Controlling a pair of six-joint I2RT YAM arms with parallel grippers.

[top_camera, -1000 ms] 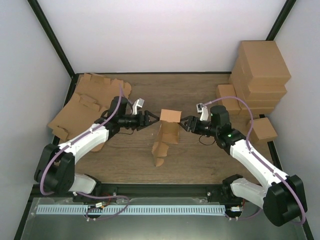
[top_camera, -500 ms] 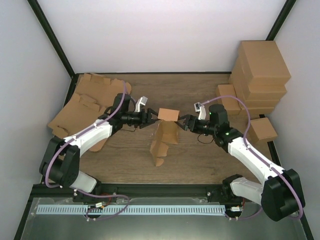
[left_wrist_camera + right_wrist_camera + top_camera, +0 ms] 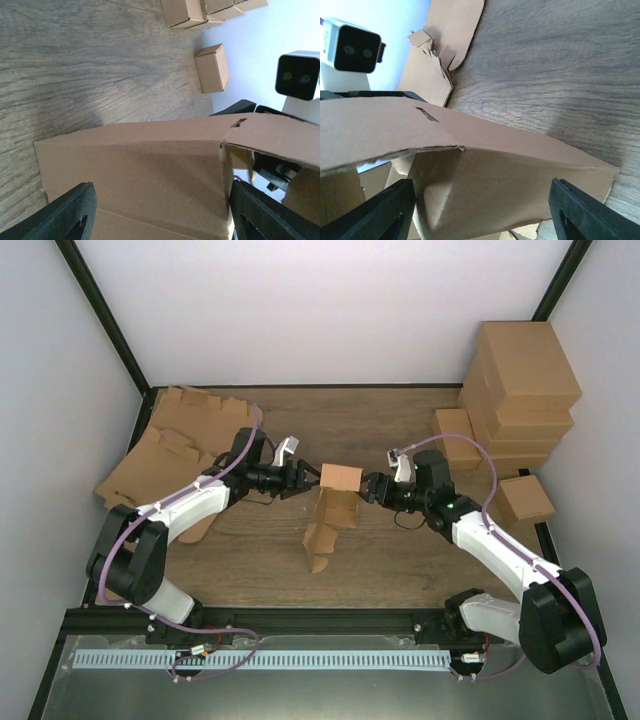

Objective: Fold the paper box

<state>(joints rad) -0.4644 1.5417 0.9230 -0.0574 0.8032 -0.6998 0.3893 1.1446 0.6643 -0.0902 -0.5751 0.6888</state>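
Brown cardboard cartons, seen from above: stacked in the far right corner of the wood-grain table, with a small closed brown box on the near side of the stack.
Flat die-cut cardboard sheets: piled at the far left, partly under the left arm, well apart from the middle of the table.
Plain brown half-folded paper box: stands upright mid-table between the two grippers, its top panel level with them.
Left gripper: fingers spread, tips at the box's upper left edge; I cannot tell whether they touch it.
Right gripper: fingers spread, tips at the box's upper right edge; contact is just as unclear.
Left wrist view, surroundings: the small closed box sits on bare wood beyond, and the right arm's white-cased camera looks back from the right.
Left wrist view, box: its creased panel fills the lower frame, stretching across between the black fingers that stand wide at both lower corners.
Right wrist view, surroundings: the flat sheets lie at the top, and the left arm's camera peers over the box.
Right wrist view, box: its torn-edged panel spans the frame, close in front of the widely parted fingers.
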